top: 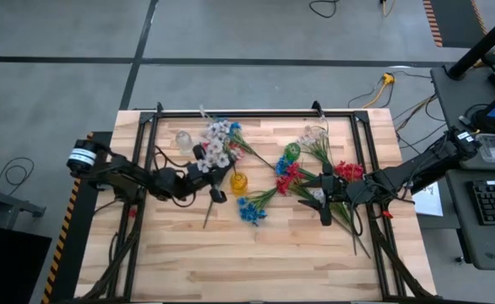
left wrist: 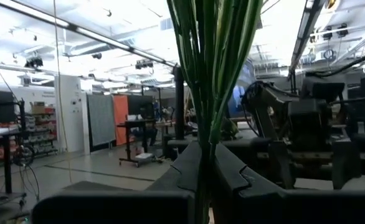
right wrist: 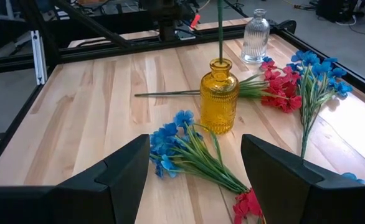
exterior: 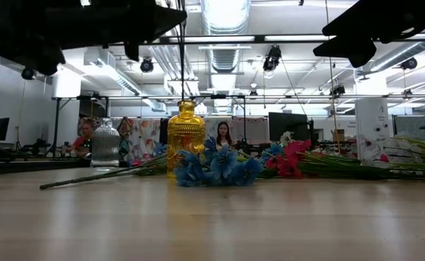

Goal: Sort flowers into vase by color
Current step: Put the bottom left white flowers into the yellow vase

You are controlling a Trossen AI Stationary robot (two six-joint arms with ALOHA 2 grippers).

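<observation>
Left gripper [top: 203, 173] clenched on white flower sprig [top: 218, 143], stem running down between its jaws into yellow vase [right wrist: 219, 95]. Right gripper [right wrist: 195, 174] jaws released; blue sprig [right wrist: 176, 144] lies between them on table [right wrist: 95, 118], vase just beyond.

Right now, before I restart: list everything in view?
table: 1, light wood, under everything
yellow vase: 1, amber glass, mid-table, a stem reaching down at its mouth
clear vase: 1, far left part of the table
green vase: 1, far centre
blue flowers: 3 sprigs, lying flat
red flowers: at least 2 sprigs, lying flat
white flowers: 2 bunches, one held up, one lying flat
people: 2, background
left gripper: shut on white flowers' stems
right gripper: open, over the flat flowers
</observation>
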